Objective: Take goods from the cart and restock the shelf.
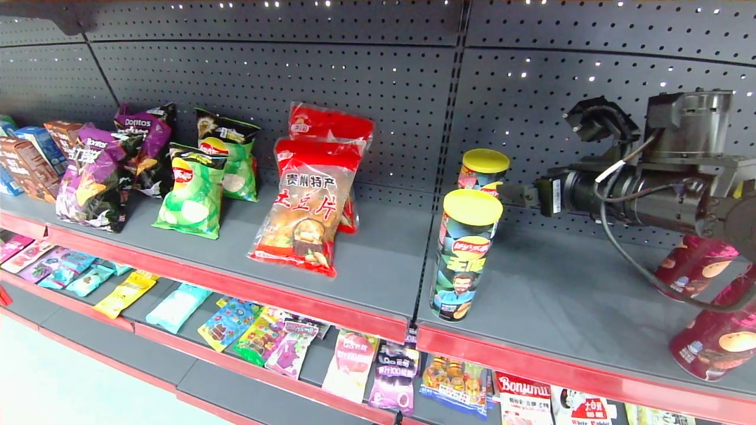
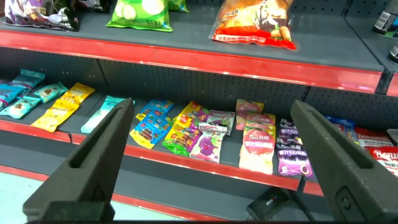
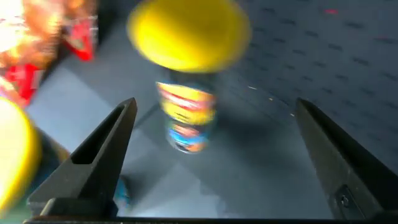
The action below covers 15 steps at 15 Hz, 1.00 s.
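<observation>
Head camera above shelf (image 1: 384, 260), wrist cameras nearer — facing same shelf

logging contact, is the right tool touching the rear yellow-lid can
Apart. Right wrist view: the open right tool has bare shelf showing between each finger and the can.

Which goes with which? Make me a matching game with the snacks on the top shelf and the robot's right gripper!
Column one:
1. front can
2. green chip bag
3. red bag
4. right gripper

Column two:
A. open wide
B. upright, with a yellow lid
C. between the purple bags and the red bag
D. just left of the front can

Pairs: 1-B, 2-C, 3-D, 4-A
</observation>
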{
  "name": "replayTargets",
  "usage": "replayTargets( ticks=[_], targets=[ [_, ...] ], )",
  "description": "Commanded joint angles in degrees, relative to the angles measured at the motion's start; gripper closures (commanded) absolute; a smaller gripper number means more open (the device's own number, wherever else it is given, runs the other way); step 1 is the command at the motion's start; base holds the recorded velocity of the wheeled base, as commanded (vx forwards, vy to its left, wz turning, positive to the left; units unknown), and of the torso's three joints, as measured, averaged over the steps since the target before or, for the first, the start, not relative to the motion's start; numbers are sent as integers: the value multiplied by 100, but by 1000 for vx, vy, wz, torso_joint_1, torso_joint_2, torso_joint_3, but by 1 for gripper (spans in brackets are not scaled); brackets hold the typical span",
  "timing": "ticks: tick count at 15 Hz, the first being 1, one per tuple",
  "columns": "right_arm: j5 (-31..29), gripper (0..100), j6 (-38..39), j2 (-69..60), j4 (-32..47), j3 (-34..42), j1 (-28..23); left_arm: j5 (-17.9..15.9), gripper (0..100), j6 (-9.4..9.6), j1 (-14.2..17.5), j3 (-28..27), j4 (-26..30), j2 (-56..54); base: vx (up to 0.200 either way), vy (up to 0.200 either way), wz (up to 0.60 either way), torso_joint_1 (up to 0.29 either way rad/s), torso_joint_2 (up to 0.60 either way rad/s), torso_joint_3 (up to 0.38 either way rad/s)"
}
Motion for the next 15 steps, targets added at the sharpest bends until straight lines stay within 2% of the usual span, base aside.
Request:
replayTargets(
  ticks=[1, 2, 4, 8, 9, 11, 12, 13, 15],
  targets=[
    [8, 0, -17, -455, 9, 357, -80, 1, 0, -1, 0, 1, -1, 8, 0, 0, 0, 0, 0, 0],
    [60, 0, -26, -631, 1, 621, -53, 1, 0, -1, 0, 1, -1, 8, 0, 0, 0, 0, 0, 0],
    [553, 0, -43, -912, 1, 1131, -80, 1, 0, -1, 0, 1, -1, 8, 0, 0, 0, 0, 0, 0],
    [1071, 0, -149, -1035, -61, 1456, -167, 1, 0, -1, 0, 1, -1, 8, 0, 0, 0, 0, 0, 0],
    [1300, 0, -439, -1009, -430, 1693, -167, 1, 0, -1, 0, 1, -1, 8, 0, 0, 0, 0, 0, 0],
    [1722, 0, -896, -1009, -544, 1904, -167, 1, 0, -1, 0, 1, -1, 8, 0, 0, 0, 0, 0, 0],
    [1739, 0, -914, -1009, -544, 1913, -167, 1, 0, -1, 0, 1, -1, 8, 0, 0, 0, 0, 0, 0],
    [2267, 0, -975, -921, -544, 1966, -150, 1, 0, -1, 0, 1, -1, 8, 0, 0, 0, 0, 0, 0],
    [2671, 0, -1010, -807, -553, 2001, -97, 1, 0, -1, 0, 1, -1, 8, 0, 0, 0, 0, 0, 0]
  ],
)
